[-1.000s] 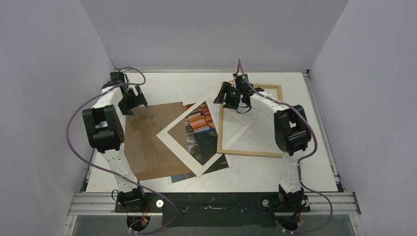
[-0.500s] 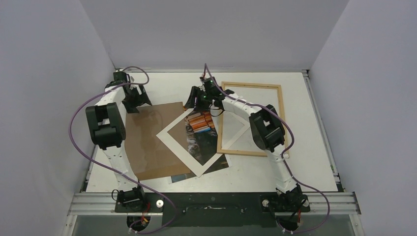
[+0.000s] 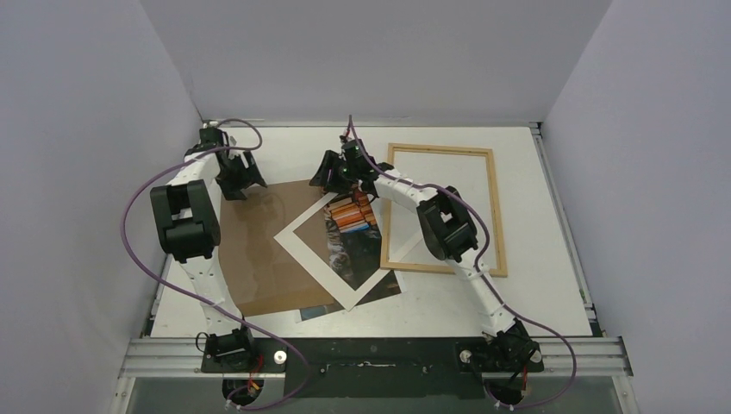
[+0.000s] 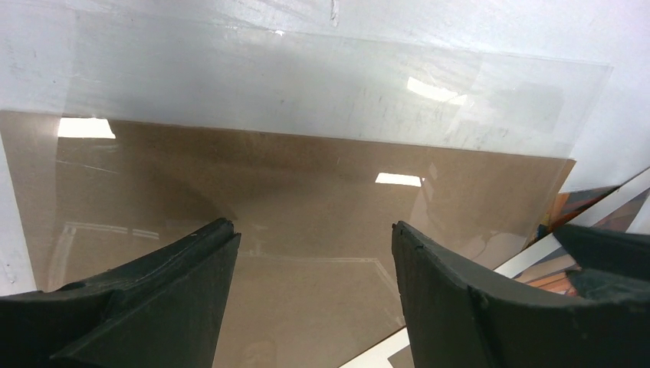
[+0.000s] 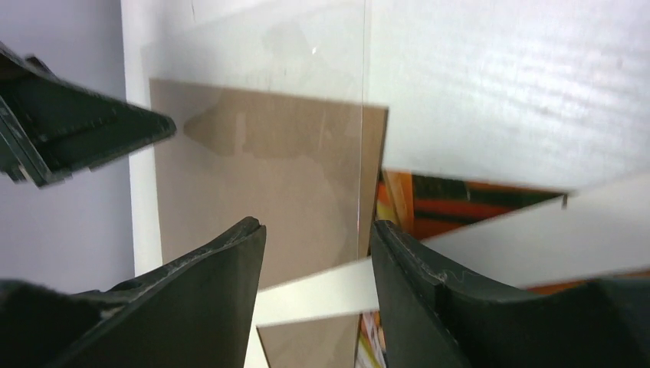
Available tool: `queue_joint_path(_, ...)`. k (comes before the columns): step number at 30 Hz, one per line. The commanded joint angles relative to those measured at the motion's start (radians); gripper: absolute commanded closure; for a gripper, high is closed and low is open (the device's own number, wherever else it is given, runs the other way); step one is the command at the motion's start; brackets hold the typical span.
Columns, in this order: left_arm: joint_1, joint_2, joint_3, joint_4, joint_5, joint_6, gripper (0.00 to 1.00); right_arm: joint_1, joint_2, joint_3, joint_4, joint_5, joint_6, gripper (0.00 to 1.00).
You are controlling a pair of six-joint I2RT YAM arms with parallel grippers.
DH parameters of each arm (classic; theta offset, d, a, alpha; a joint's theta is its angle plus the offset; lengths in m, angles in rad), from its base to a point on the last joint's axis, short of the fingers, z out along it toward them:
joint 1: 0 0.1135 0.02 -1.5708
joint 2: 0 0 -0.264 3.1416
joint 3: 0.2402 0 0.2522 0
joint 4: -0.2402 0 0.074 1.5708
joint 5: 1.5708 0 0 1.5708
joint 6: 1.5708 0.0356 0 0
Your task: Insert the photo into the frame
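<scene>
The photo [image 3: 349, 226] lies mid-table, mostly covered by a white mat [image 3: 303, 250]; cat and coloured books show through the mat's opening. Its orange books also show in the right wrist view [image 5: 467, 201]. The light-wood frame [image 3: 498, 216] lies flat to the right, its left rail resting over the mat's corner. My right gripper [image 3: 332, 178] hovers open over the brown board's far right corner, nothing between its fingers. My left gripper [image 3: 238, 179] stands open above the far edge of a brown backing board [image 4: 306, 192].
A clear pane [image 4: 306, 84] lies over the brown board [image 3: 259, 259] and juts past its far edge; its edge shows in the right wrist view [image 5: 360, 153]. The left wall stands close beside the left arm. The two grippers are about a hand's width apart.
My right arm has swung left, from above the frame's far left corner to the brown board's far right corner. The left gripper has shifted slightly to the right and narrowed a little.
</scene>
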Motion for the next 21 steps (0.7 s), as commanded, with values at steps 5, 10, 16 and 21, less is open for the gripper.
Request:
queue_joint_path(5, -0.02, -0.04, -0.059, 0.045, 0.029, -0.033, 0.33, 0.001, 0.115, 0.179, 0.166, 0.143, 0.05, 0.47)
queue_joint_path(10, -0.037, -0.024, -0.077, 0.026, 0.048, -0.01, 0.4, 0.0, 0.167, 0.231, 0.18, 0.182, 0.047, 0.47)
queue_joint_path(16, -0.048, -0.023, -0.115, 0.034, 0.058, -0.007, 0.41, 0.005, 0.271, 0.389, 0.043, 0.165, -0.012, 0.47)
queue_joint_path(21, -0.062, -0.007, -0.124, 0.024, 0.056, 0.007, 0.42, 0.012, 0.284, 0.368, 0.043, 0.186, -0.024, 0.47)
